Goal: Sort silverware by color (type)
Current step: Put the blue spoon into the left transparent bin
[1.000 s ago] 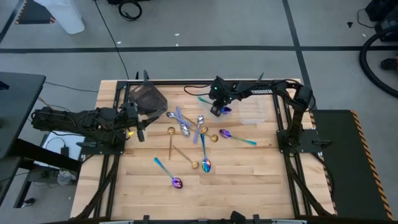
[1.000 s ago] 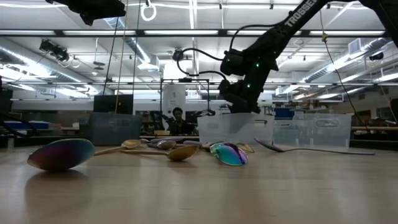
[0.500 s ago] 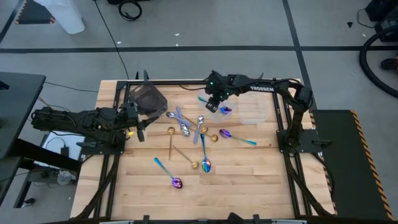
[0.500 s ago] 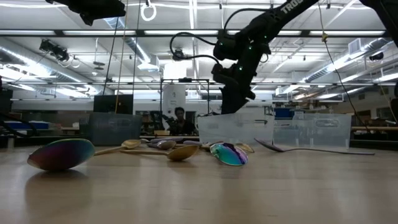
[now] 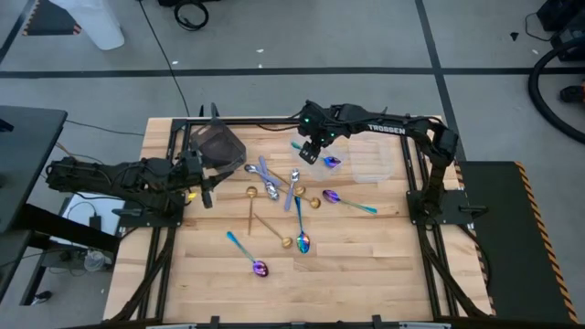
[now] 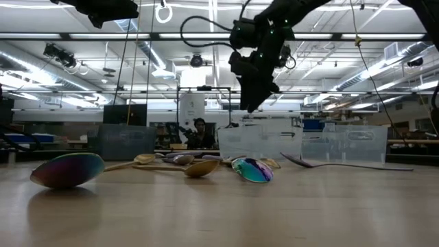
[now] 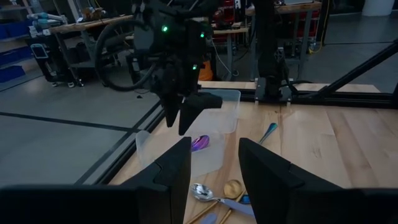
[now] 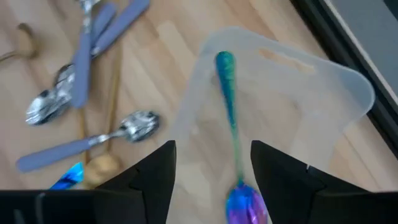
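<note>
My right gripper (image 5: 311,151) (image 8: 212,155) (image 6: 254,96) hangs open above a clear tub (image 8: 298,106) (image 7: 221,112) at the table's far side. One iridescent spoon with a teal handle (image 8: 231,124) (image 5: 317,154) lies flat on that tub's floor. Several other spoons lie scattered mid-table: silver ones (image 5: 271,187), gold ones (image 5: 251,206) and iridescent ones (image 5: 347,203) (image 5: 247,254). My left gripper (image 5: 206,187) (image 7: 214,180) waits open at the table's left, beside a dark tub (image 5: 219,143).
A second clear tub (image 5: 373,161) stands right of the first, near the right arm's base. Frame rails run along the table's left, right and far edges. Bare wood lies toward the near edge (image 5: 366,274). A person (image 6: 197,130) sits in the room behind the table.
My right gripper has risen from low over the clear tub and drifted a little toward the table's far-left. The iridescent spoon, earlier partly covered by the gripper, is still partly covered in the tub. The left arm has kept still.
</note>
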